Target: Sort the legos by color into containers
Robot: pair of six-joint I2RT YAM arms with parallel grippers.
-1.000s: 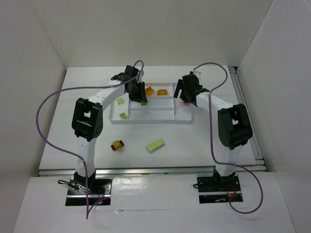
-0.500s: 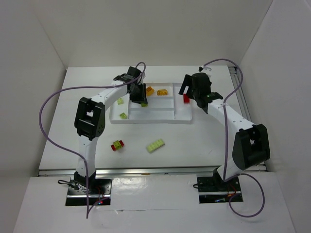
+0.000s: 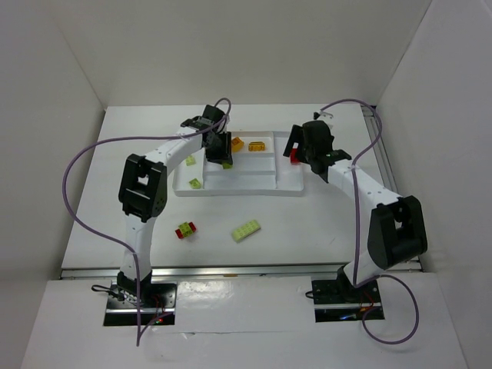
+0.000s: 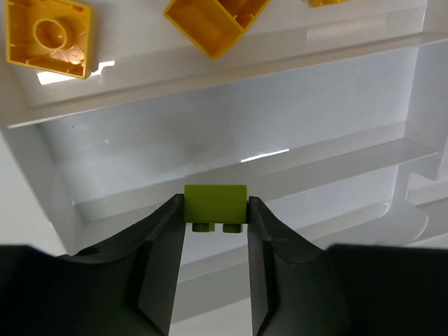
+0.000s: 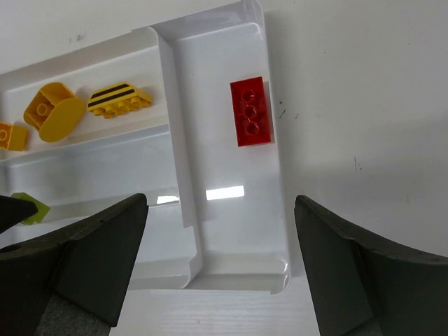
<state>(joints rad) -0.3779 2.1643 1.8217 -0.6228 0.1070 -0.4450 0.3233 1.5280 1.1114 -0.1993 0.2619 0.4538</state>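
Observation:
My left gripper hangs over the left part of the white tray, shut on a small light green lego above a long slot. My right gripper stands open above the tray's right section, where a red lego lies loose. Yellow-orange legos lie in the far slot. Two green legos sit in the left section.
On the table in front of the tray lie a mixed red, green and yellow stack and a light green plate. White walls close in the table at the back and both sides.
The right arm has stretched out and its gripper has risen a little from the red lego in the right section. The left gripper, still holding the green lego, barely moved.

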